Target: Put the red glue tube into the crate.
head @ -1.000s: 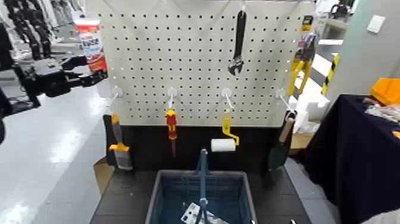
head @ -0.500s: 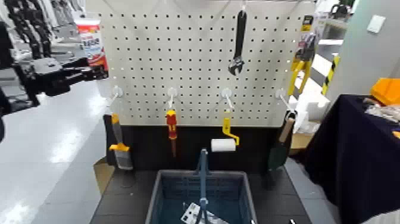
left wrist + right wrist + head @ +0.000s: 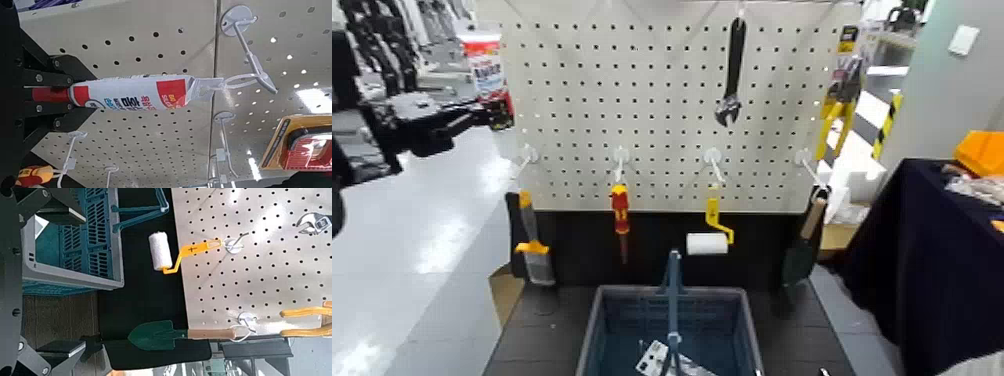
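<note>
The red glue tube [image 3: 486, 72] hangs at the pegboard's upper left edge. In the left wrist view the red glue tube [image 3: 133, 92] has its flat white end on a wire hook [image 3: 247, 78], and its narrow end lies between my left gripper's fingers. My left gripper [image 3: 482, 115] is shut on that end. The dark blue-grey crate [image 3: 600, 318] stands below the board at the bottom centre, its tall handle [image 3: 673, 300] upright. My right gripper [image 3: 35, 278] is open and empty, beside the crate [image 3: 86, 243].
The pegboard [image 3: 662, 120] carries a black wrench [image 3: 732, 70], a red-and-yellow screwdriver [image 3: 620, 210], a paint roller [image 3: 708, 240], a brush [image 3: 532, 248], a trowel [image 3: 804, 245] and a yellow clamp [image 3: 835, 115]. White packets [image 3: 662, 358] lie in the crate. A dark-clothed table [image 3: 932, 260] stands right.
My left gripper's fingers were spread beside the tube a second ago; they have closed in on its lower end. Nothing else has moved.
</note>
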Available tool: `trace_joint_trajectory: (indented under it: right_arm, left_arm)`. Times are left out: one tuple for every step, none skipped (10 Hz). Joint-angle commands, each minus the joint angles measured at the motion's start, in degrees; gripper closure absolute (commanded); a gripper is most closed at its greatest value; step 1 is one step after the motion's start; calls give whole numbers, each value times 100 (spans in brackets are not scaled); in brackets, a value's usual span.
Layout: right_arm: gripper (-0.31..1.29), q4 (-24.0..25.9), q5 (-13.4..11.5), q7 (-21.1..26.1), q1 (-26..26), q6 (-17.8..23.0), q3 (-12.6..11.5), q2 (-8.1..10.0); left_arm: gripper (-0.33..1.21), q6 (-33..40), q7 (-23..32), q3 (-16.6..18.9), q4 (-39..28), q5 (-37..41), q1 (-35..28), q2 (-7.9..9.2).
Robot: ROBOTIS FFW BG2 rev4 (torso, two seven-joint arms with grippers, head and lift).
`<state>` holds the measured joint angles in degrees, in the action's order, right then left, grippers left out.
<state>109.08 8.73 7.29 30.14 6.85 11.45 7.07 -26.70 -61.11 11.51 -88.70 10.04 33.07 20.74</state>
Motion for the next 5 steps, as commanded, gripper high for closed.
trace_joint_trajectory:
  right_arm:
    - [18, -1, 6, -9, 0, 0, -2, -4]
    - [18, -1, -3, -18, 0, 0, -2, -4]
    - [18, -1, 6, -18, 0, 0, -2, -4]
    - [18, -1, 6, -18, 0, 0, -2, -4]
    - [18, -1, 6, -18, 0, -17, -2, -4]
  left_arm:
    - [106, 24, 2, 0, 1, 7, 15, 9]
    - [106, 24, 2, 0, 1, 16, 15, 9]
    - [105, 33, 2, 0, 1, 16, 15, 9]
    - [105, 50, 2, 9, -34, 25, 15, 0]
    - [105, 42, 2, -9, -104, 25, 24, 9]
